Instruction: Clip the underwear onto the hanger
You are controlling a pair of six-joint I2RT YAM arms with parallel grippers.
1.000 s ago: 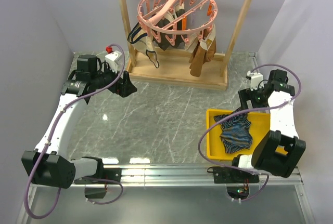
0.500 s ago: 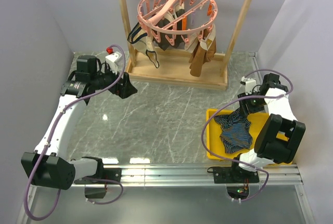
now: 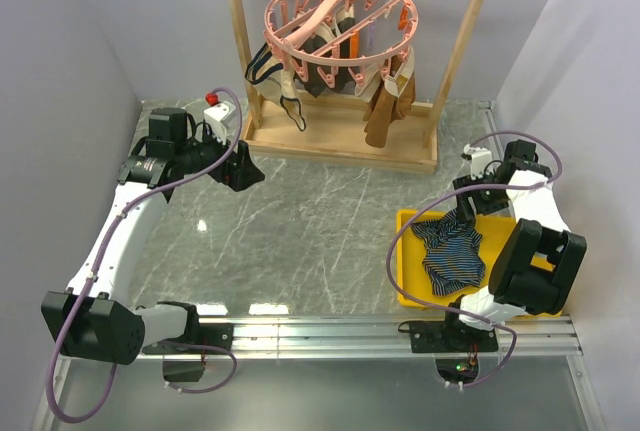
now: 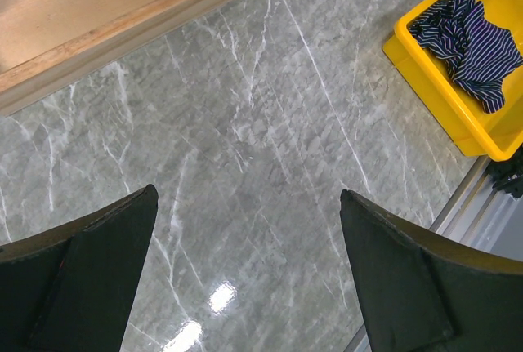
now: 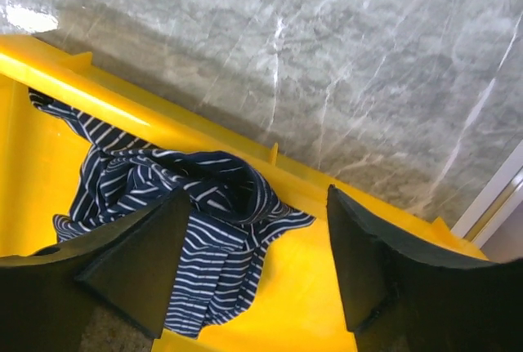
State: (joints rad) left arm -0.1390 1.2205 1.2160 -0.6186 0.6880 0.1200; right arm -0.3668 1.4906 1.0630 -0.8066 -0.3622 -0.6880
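Observation:
The underwear (image 3: 452, 256), navy with thin light stripes, lies crumpled in a yellow tray (image 3: 405, 251) at the right front. My right gripper (image 3: 468, 203) hovers over the tray's far edge, open. In the right wrist view its jaws (image 5: 257, 193) stand wide apart above the underwear (image 5: 204, 221), whose folds lie beside the left finger (image 5: 139, 266); nothing is gripped. The pink round hanger (image 3: 340, 11) hangs from the wooden rack at the back. My left gripper (image 3: 240, 166) is open over bare marble near the rack's base (image 4: 247, 191). The left wrist view shows the underwear (image 4: 474, 37) far to the right.
The wooden rack's base (image 3: 340, 146) runs along the back, with its posts on either side of the hanger. Tan garments (image 3: 385, 111) and a black-and-white one (image 3: 270, 71) dangle from the pegs. A metal rail (image 3: 330, 329) edges the near side. Walls close in left and right.
My right arm has folded back and brought its gripper down to the tray's far edge. The underwear's top fold has shifted slightly. The left arm has not moved.

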